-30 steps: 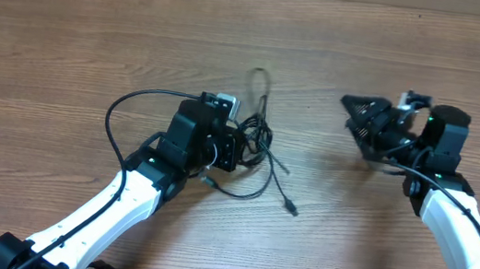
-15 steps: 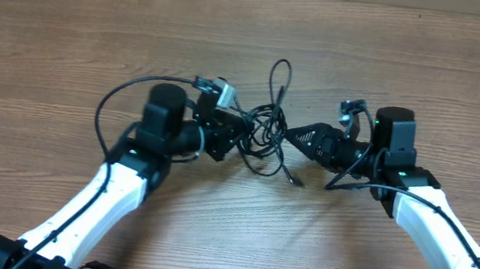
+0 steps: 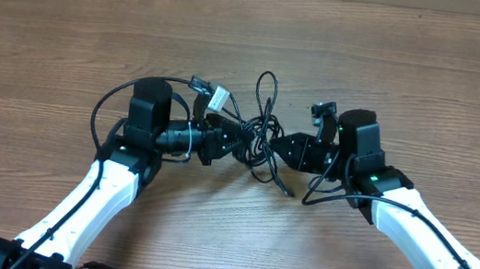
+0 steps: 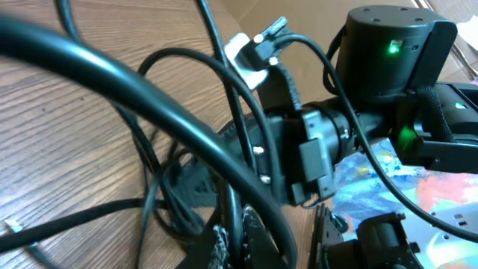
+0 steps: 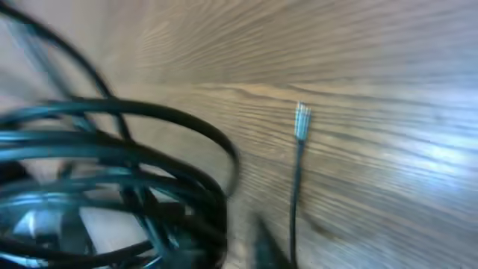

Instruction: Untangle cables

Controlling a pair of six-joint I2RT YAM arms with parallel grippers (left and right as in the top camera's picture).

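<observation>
The cables (image 3: 256, 141) are a knot of thin black cords in the middle of the table, between my two grippers. One loop (image 3: 267, 92) sticks out toward the far side, and a metal-tipped plug end (image 3: 289, 193) trails toward the near side. My left gripper (image 3: 225, 142) comes in from the left and is shut on a strand (image 4: 240, 224). My right gripper (image 3: 277, 147) meets the knot from the right. The right wrist view is blurred: the cords (image 5: 112, 179) fill its left, a plug tip (image 5: 301, 119) lies on the wood, and the jaws are not clear.
The left arm's own thick black wire (image 3: 103, 112) bows out to the left. A white connector (image 3: 217, 97) sits on the left wrist. The right arm's dark wrist (image 4: 388, 67) looms close in the left wrist view. Bare wood table (image 3: 415, 74) surrounds the arms.
My right gripper has swung left from the right side of the table up against the knot. My left arm has turned and lifted the cables higher.
</observation>
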